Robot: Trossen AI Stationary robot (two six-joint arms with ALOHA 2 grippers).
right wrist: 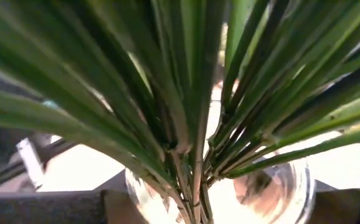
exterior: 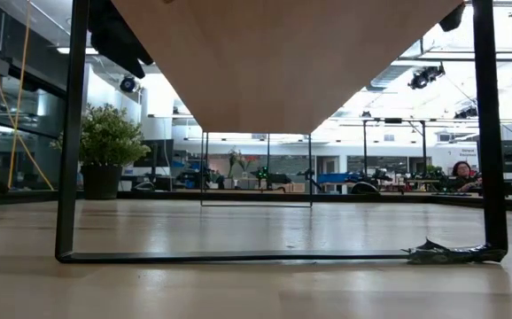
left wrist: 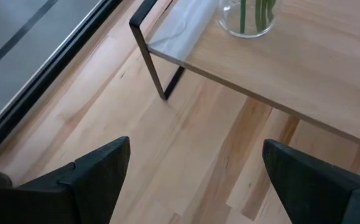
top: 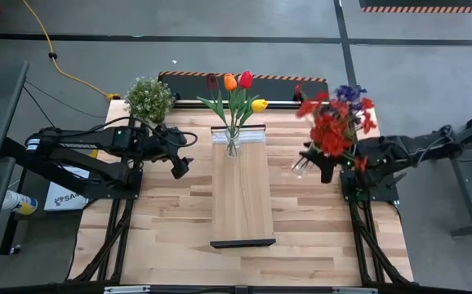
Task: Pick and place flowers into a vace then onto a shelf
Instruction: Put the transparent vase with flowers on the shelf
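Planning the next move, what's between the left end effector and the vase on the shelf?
From above, only bare tabletop separates the left end effector from the vase on the shelf.

Left tool (top: 180, 166) wide open, hovering left of centre, right tool (top: 324, 170) clamped, arm reaching inward

Two dark jointed arms with black cabling, wedge-shaped black gripper fingers (left wrist: 93, 180)

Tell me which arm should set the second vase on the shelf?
Right, probably. Its end effector already grips the vase of red flowers beside the shelf; the left end effector hangs open and empty.
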